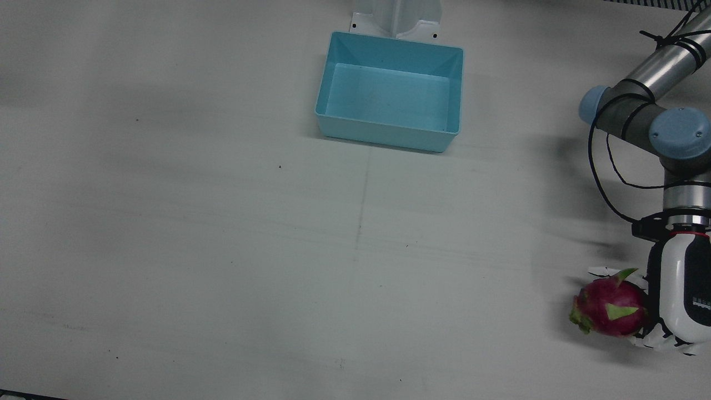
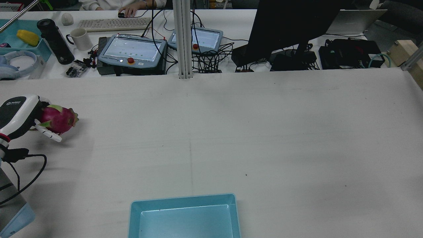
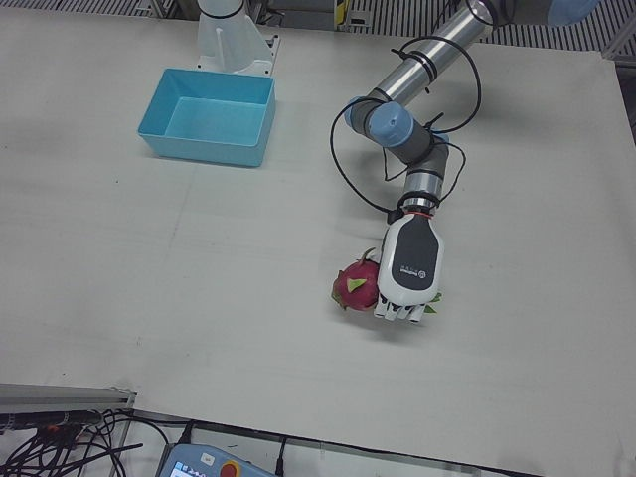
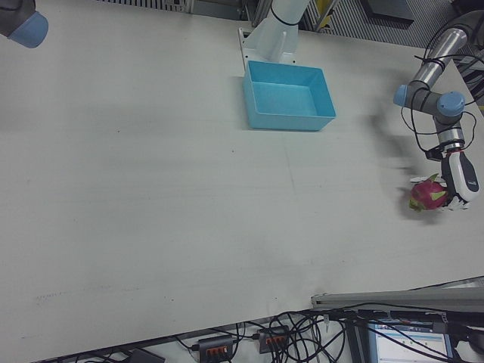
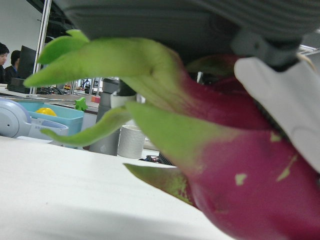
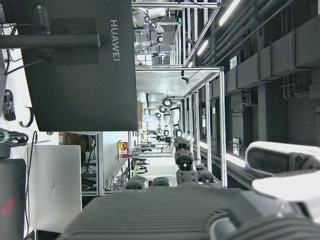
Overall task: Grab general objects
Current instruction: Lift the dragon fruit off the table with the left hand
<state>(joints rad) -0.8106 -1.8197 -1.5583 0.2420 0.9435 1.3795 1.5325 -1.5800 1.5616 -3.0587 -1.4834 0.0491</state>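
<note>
We see the dragon fruit [image 1: 610, 307] held just above the white bench [image 1: 222, 250], well apart from the blue bin [image 1: 389, 100], out toward the edge of the bench before the robot's left arm. The left hand [image 1: 680, 294] is pressed against the fruit's side, palm toward it. In the front view one of the white fingers [image 1: 602, 271] shows on the fruit's far side and others curl under its near side, so the fruit sits between them. In the rear view a finger [image 2: 49, 133] reaches along the fruit's near side. We read the fingers as closed around the fruit, which appears to be lifted just off the bench. The left hand view is filled by magenta skin and green scales, with a white fingertip [image 5: 285, 105] laid on the fruit.

The hand's back carries a small logo and printed lines, too small for us to read. In the right hand view a dark monitor [image 6: 75, 65] reads "HUAWEI".

The left arm [image 3: 417, 79] reaches out from the far side, bends at the wrist and points the hand low along the bench. The right hand [image 6: 200, 210] looks out at the room; we cannot tell how its fingers stand.
</note>
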